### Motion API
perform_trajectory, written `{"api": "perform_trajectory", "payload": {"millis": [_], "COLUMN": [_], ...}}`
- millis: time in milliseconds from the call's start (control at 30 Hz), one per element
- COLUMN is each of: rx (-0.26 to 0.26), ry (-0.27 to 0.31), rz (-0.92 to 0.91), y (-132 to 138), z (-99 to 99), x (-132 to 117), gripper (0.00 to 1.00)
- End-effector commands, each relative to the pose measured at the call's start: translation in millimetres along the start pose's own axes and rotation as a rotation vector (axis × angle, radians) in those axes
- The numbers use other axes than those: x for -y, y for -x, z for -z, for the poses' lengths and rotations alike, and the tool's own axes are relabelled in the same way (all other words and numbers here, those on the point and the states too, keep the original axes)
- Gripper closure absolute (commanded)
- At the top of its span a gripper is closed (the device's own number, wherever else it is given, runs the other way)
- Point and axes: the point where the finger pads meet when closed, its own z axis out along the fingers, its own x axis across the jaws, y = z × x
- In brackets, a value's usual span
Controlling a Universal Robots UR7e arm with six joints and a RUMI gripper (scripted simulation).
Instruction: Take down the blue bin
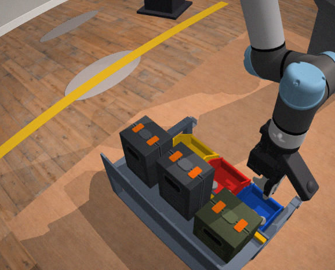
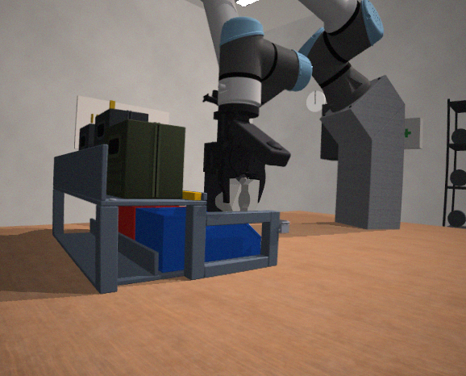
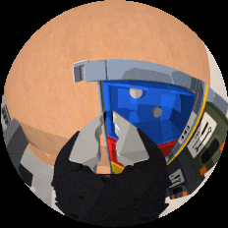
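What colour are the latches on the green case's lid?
Orange: two latches on the green case, clearest in the top view.

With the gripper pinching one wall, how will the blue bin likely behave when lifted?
Gripped at one wall by the gripper, the blue bin will probably tilt. Its loose round parts may then roll. It looks rigid, so likely won't flex.

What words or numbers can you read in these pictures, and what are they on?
No words or numbers can be read.
A green plus sign stands on the white box on the wall.
The white clock shows no readable numbers.
White marks on the green case are too blurred to read.
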Motion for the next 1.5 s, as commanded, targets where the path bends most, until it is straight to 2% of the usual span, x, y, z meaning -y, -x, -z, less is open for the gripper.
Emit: {"api": "perform_trajectory", "payload": {"millis": [0,1367,1400,1467], "rx": [-0.001,-0.001,-0.001,-0.001], "ry": [0.0,0.0,0.0,0.0], "rz": [0.0,0.0,0.0,0.0], "y": [-0.6,-0.6,-0.6,-0.6], "z": [0.6,0.6,0.6,0.6], "x": [0.2,0.2,0.2,0.2], "gripper": [1.0,1.0,0.42,0.42]}}
